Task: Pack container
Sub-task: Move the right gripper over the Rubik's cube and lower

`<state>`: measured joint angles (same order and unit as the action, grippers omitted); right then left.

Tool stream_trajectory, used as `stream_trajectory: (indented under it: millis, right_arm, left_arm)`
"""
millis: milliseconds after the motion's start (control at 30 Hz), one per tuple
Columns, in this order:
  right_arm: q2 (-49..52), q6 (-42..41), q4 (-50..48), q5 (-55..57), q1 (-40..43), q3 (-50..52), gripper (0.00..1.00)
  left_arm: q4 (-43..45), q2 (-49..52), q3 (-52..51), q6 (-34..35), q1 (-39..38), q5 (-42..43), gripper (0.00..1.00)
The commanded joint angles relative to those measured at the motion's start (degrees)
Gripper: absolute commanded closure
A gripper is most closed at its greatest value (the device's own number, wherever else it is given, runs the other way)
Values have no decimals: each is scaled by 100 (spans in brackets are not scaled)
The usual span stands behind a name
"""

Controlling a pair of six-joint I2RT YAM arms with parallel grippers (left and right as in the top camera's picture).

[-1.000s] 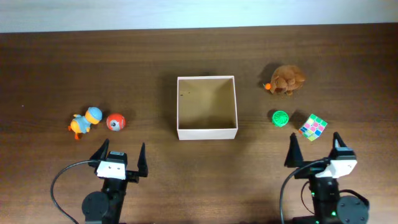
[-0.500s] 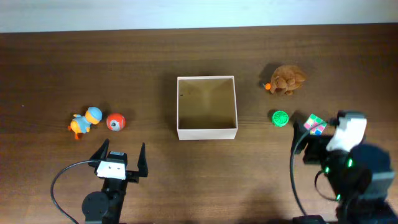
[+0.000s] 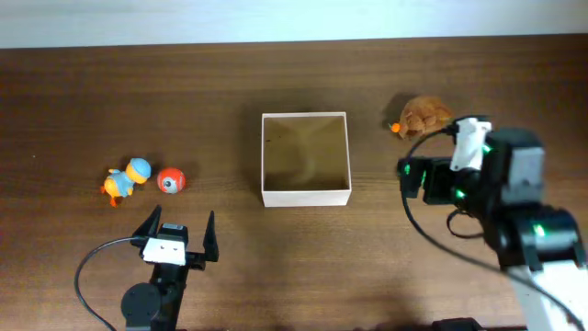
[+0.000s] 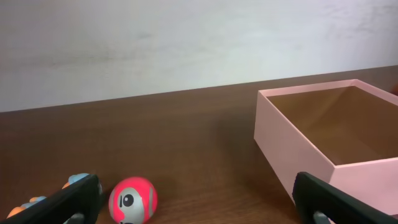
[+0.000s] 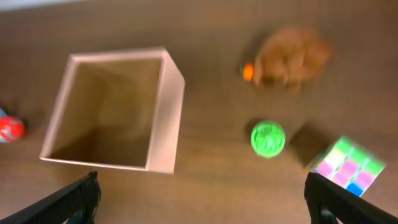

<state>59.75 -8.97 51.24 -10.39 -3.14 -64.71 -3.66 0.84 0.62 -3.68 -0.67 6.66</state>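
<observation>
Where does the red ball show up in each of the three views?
Overhead: red ball left of centre, beside a blue-and-orange toy.
Left wrist: bottom left of the picture.
Right wrist: cut off at the left edge.
Shared landmark: the container, to the ball's right in every view.

The left arm (image 3: 147, 302) is black, with a round joint at its base, a white block (image 3: 167, 245) behind two pointed black jaws, and a thin looping cable (image 3: 92, 262) at its side. The right arm (image 3: 514, 198) is a bulkier black housing with a white cap (image 3: 471, 140), small green lights (image 3: 455, 193), a curved cable (image 3: 411, 213) and a white lower link (image 3: 551, 299)
</observation>
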Motion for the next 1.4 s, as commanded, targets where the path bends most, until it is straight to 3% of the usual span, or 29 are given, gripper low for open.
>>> stream_trajectory:
  millis: [0,133,400,800,1367]
  right_arm:
    - [643,-1390,328,868,22,-74,1]
    - [1130,-2302,597,1390,33,-267,1]
    - [2050,-3069,647,1377,841,-549,1]
    - [3270,-2577,586,1344,1947,-549,1]
    - [3519,-2579,-358,1303,2046,-181,1]
  left_arm:
    - [-31,-50,-11,-111,33,0,1]
    - [-31,-50,-11,-111,33,0,1]
    - [-31,-50,-11,-111,33,0,1]
    - [-31,-50,-11,-111,33,0,1]
    - [-31,-50,-11,-111,33,0,1]
